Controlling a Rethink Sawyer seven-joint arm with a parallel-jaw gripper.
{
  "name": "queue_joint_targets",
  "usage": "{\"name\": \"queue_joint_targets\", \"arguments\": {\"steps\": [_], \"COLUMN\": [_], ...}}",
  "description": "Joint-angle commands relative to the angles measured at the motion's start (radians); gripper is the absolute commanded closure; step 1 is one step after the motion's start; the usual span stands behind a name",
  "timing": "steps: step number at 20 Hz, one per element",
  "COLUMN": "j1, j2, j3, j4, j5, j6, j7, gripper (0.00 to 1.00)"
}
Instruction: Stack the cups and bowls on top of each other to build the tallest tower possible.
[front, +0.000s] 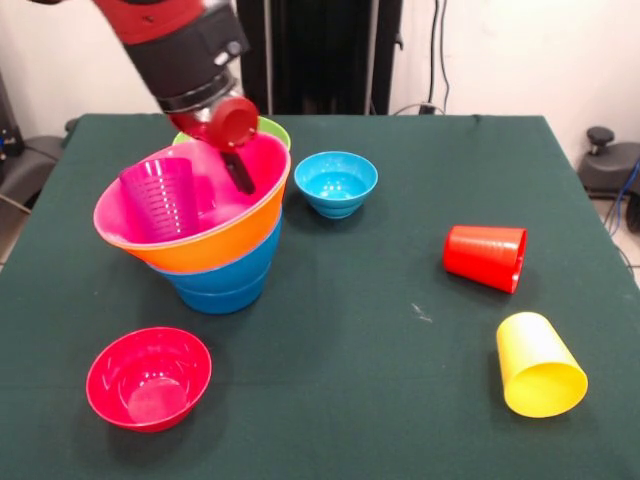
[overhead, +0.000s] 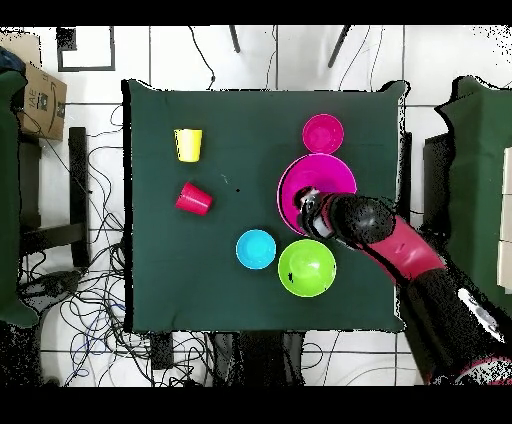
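Note:
The tower stands left of centre: blue bowls at the base, a wide orange bowl on them and a pink bowl on top. The translucent purple cup lies tilted inside the pink bowl. My gripper hangs over the pink bowl's far side, apart from the purple cup. The overhead view shows the gripper over the pink bowl. The red cup and the yellow cup lie on their sides at the right.
A green bowl sits just behind the tower. A small light-blue bowl stands to its right. A small red bowl stands near the front left. The table has a dark green cloth.

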Motion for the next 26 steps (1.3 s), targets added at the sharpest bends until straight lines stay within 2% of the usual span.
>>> {"name": "queue_joint_targets", "arguments": {"steps": [1, 5, 10, 15, 26], "j1": [0.078, 0.093, 0.143, 0.117, 0.125], "j2": [0.073, 0.082, 0.044, 0.059, 0.084], "j3": [-0.051, -0.04, -0.028, -0.029, -0.044], "j4": [0.053, 0.062, 0.088, 0.092, 0.081], "j5": [0.045, 0.067, 0.138, 0.131, 0.133], "j6": [-0.109, -0.147, -0.163, -0.162, -0.196], "j7": [0.214, 0.237, 0.306, 0.252, 0.246], "gripper": [1.0, 1.0, 1.0, 1.0, 1.0]}}
